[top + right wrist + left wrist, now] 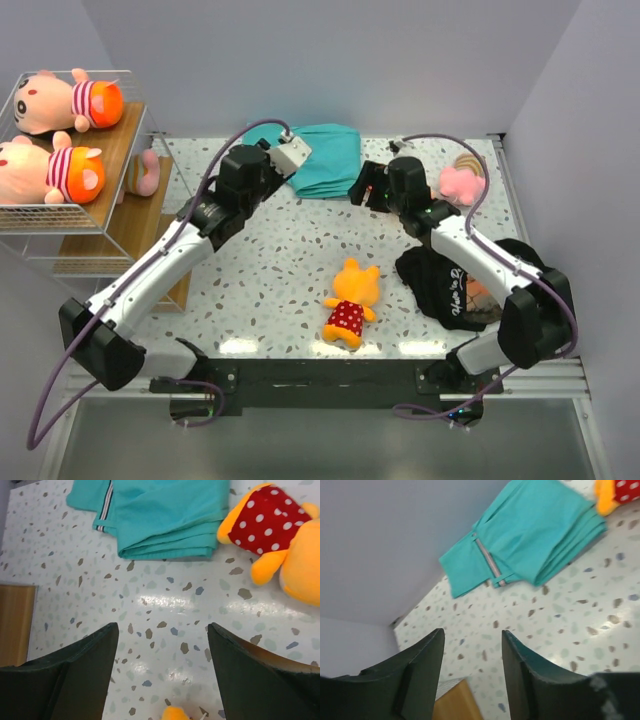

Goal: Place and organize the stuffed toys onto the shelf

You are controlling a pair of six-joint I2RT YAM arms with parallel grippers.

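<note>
Two pink dolls in striped shirts [60,100] [50,172] lie in the top wire tier of the shelf [135,230], and a third pink toy [143,172] sits on the tier below. The orange toy in a red dotted dress [350,305] [270,520] lies on the table front centre. Another pink toy [460,182] rests at the back right. My left gripper [290,160] [472,631] hangs open and empty above the table by the teal cloth. Across the cloth from it, my right gripper [365,185] [162,625] is also open and empty.
A folded teal cloth [325,155] [535,535] [160,515] lies at the back centre. A black garment with white lettering [450,285] is heaped at the front right, with a peach patch at its right edge. Walls close the back and both sides.
</note>
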